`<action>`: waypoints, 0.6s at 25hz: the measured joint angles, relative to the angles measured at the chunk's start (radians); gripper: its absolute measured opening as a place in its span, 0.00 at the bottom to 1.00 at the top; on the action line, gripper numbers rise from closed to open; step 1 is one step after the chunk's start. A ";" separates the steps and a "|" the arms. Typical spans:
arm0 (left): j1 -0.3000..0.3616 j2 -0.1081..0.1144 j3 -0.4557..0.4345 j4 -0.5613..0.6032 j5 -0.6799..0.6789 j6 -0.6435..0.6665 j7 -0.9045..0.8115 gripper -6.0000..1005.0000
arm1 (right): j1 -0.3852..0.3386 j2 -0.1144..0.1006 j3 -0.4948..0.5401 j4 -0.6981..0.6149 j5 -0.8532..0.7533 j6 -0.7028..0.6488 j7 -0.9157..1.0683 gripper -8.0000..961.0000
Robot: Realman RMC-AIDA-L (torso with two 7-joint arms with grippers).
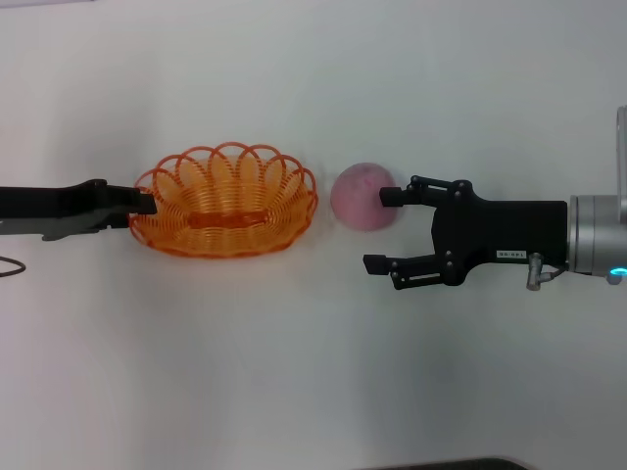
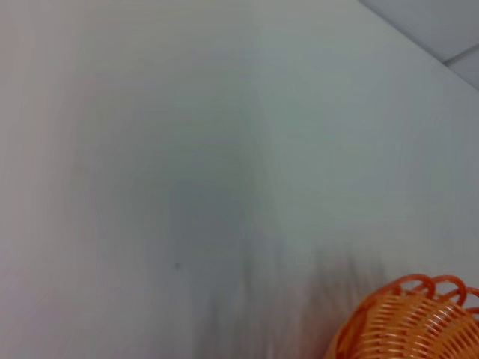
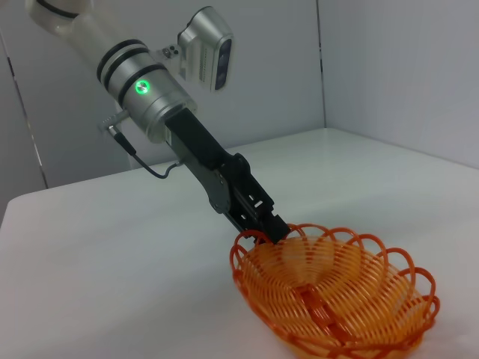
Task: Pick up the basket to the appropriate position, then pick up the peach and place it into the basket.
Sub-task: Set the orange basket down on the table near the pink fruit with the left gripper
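The orange wire basket [image 1: 224,202] sits on the white desk [image 1: 294,372], left of centre in the head view, its scalloped rim upright and its bowl holding nothing. Just beside it, toward the robot's right and apart from its rim by a narrow gap, rests the pale pink peach [image 1: 361,196], also on the desk.

The left hand [image 1: 140,203] reaches in from the robot's left and meets the basket at its near end; the right wrist view shows the left hand [image 3: 271,230] with its dark fingers partly open and opening at a loop of the basket [image 3: 334,294] rim, the arm slanting down from above with a green light on its wrist. The left wrist view catches only an edge of the basket [image 2: 410,321] against the bare desk [image 2: 187,149].

The right hand [image 1: 377,230] comes in from the robot's right, spread wide and gripping nothing. One finger [image 1: 411,194] lies at the peach's side, overlapping its edge in the head view, while the other extends in front of the fruit, clear of it.
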 joint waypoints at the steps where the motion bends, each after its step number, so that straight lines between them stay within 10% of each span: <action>1: 0.002 0.000 0.000 0.002 0.000 0.001 0.000 0.32 | 0.000 0.000 0.000 0.000 0.000 0.000 0.000 0.95; 15: 0.005 0.007 -0.007 0.031 -0.017 0.002 0.050 0.87 | 0.003 0.003 0.000 0.007 0.000 0.000 0.000 0.95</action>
